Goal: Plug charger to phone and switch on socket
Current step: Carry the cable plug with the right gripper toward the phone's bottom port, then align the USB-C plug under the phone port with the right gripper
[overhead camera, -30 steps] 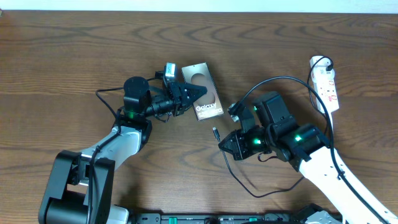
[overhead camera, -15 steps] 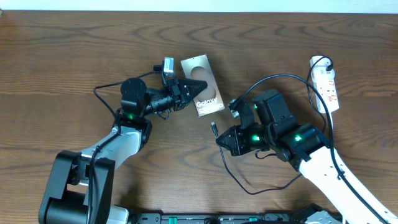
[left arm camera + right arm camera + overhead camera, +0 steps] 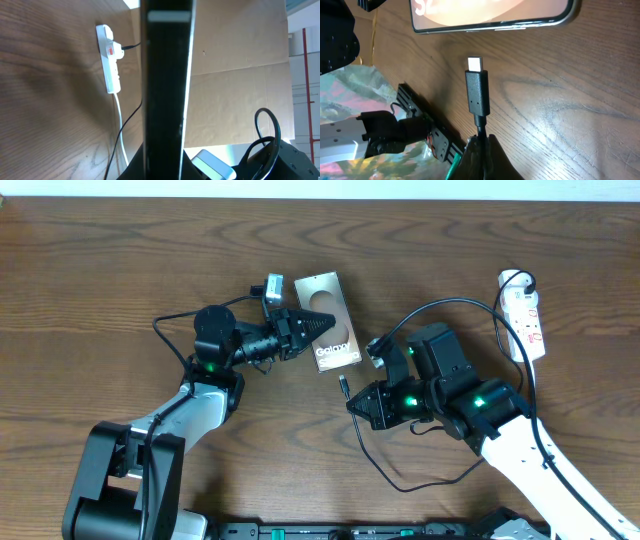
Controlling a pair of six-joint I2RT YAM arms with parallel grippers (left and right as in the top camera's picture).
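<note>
The phone [image 3: 331, 323] is held face up above the wood table with "Galaxy" lettering; my left gripper [image 3: 312, 326] is shut on its left long edge. In the left wrist view the phone [image 3: 166, 90] fills the middle as a dark upright slab. My right gripper [image 3: 358, 406] is shut on the charger cable just behind its connector tip [image 3: 344, 389], which points at the phone's lower end with a small gap. The right wrist view shows the tip [image 3: 476, 85] just below the phone's edge [image 3: 490, 12]. The white socket [image 3: 524, 313] lies at the far right with the charger's plug in it.
The charger cable [image 3: 440, 308] arcs from the socket under my right arm and loops near the front table edge [image 3: 400, 485]. My left wrist camera [image 3: 269, 288] sits beside the phone's top left. The socket shows in the left wrist view [image 3: 109, 59].
My left gripper turned the phone slightly. My right gripper brought the connector tip up and left, closer to the phone's lower end.
</note>
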